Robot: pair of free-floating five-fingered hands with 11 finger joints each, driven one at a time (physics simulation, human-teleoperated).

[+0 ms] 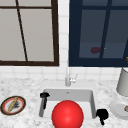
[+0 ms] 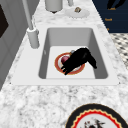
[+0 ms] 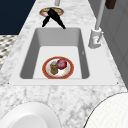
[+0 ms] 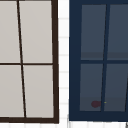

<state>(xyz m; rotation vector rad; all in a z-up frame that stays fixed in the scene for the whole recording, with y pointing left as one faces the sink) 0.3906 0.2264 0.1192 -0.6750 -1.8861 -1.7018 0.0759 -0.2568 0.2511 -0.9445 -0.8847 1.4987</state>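
My left hand [image 1: 44,98] hangs at the sink's [image 1: 41,113] left rim, fingers pointing down, holding nothing. In the right side view the left hand [image 3: 52,17] shows spread at the far end, in front of the red-rimmed plate [image 3: 43,11] on the counter. In the left side view a hand [image 2: 78,58] hangs over the red-rimmed plate [image 2: 58,67] in the basin. That plate [image 3: 47,73] carries a maroon round food [image 3: 62,63] and a small jar [image 3: 53,68]. My right hand [image 1: 102,114] hovers at the sink's right front corner, fingers hanging down. A large red ball [image 1: 67,115] covers the basin's front.
The faucet [image 1: 67,76] stands behind the basin. Left on the marble counter lies a red-rimmed plate [image 1: 3,107] with food. At the right stand a white plate [image 1: 115,108] and a grey container [image 1: 123,82]. Two framed glass panels fill the wall above.
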